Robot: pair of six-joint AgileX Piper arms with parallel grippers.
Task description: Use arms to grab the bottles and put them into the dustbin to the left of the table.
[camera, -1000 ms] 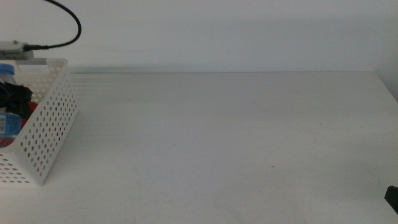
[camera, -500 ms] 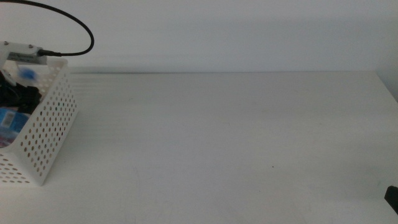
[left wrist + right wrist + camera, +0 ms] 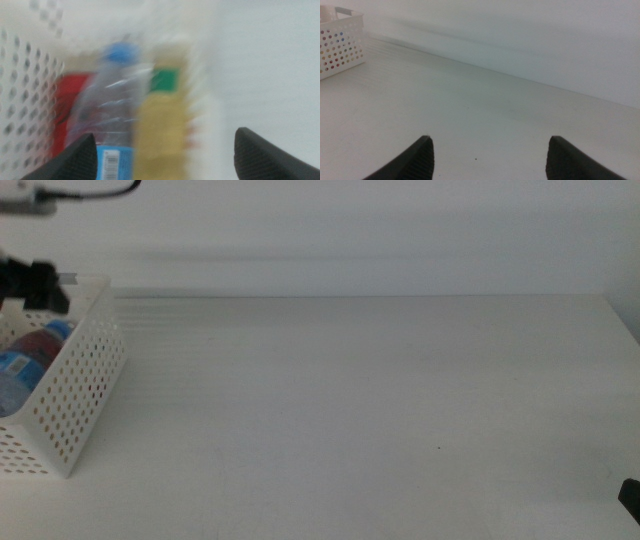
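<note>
Now that the left gripper has lifted above the dustbin with fingers released, the water bottle lies inside beside the juice bottle and red can, so the task looks done; right gripper waits, fingers spread, over the bare table.

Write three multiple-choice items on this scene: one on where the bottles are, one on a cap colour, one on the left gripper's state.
1. Where are the drink containers?
A. Mid-table
B. In the dustbin
C. In the right gripper

2. What colour is the water bottle's cap?
A. Blue
B. Green
C. Black

3. The left gripper is:
A. Shut on the red can
B. Out of view
C. Open and empty

Key: 1 B, the water bottle, yellow juice bottle and red can lie inside the dustbin. 2 A, the left wrist view shows it blue. 3 C, the left gripper has its jaws apart above the dustbin; the right gripper waits, open, over the table.
</note>
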